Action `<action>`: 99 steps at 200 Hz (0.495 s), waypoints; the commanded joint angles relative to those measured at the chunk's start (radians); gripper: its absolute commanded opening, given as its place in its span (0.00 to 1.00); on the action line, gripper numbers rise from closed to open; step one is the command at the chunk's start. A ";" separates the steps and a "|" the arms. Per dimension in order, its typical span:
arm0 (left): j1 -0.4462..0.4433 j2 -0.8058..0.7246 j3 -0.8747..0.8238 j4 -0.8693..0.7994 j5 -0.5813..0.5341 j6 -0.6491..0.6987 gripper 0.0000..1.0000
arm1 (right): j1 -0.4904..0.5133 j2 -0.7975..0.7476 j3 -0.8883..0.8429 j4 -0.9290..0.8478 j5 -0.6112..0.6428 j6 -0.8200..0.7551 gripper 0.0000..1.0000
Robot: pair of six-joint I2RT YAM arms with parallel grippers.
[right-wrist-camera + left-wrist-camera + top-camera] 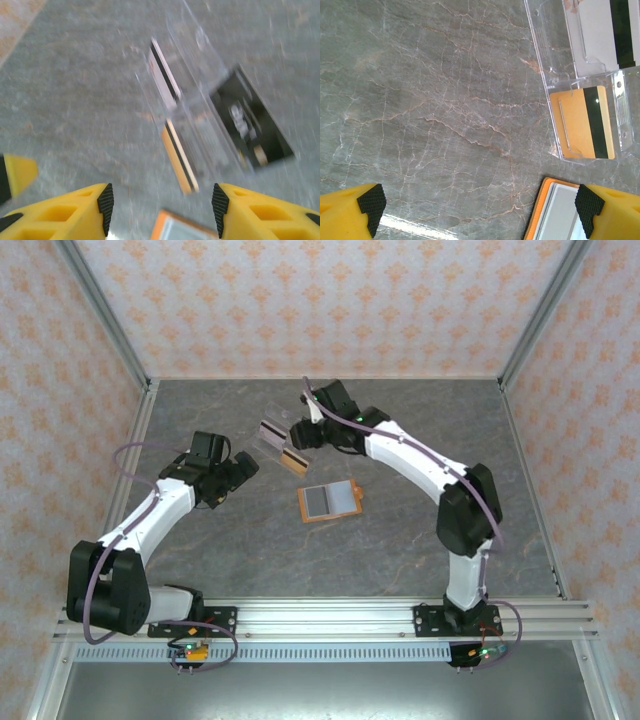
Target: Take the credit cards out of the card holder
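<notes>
Orange-rimmed and lying open, the card holder is resting flat on the grey marbled bench, showing its grey inner pockets. Just beyond the card holder and to its left, a clear plastic piece is lying on the bench. A pale card and a tan card, each with a dark stripe, are showing through the plastic. In the blurred right wrist view, a black card is sitting beside them, farther from the card holder.

The right end effector is hovering beyond the card holder, over the plastic piece, its jaws standing apart with nothing between them. The left end effector is hanging to the left of the card holder, jaws spread wide and gripping nothing.
</notes>
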 commanded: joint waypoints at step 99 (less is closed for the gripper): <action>-0.126 0.139 0.086 0.055 0.046 -0.015 1.00 | 0.004 -0.027 -0.308 -0.131 0.005 0.206 0.55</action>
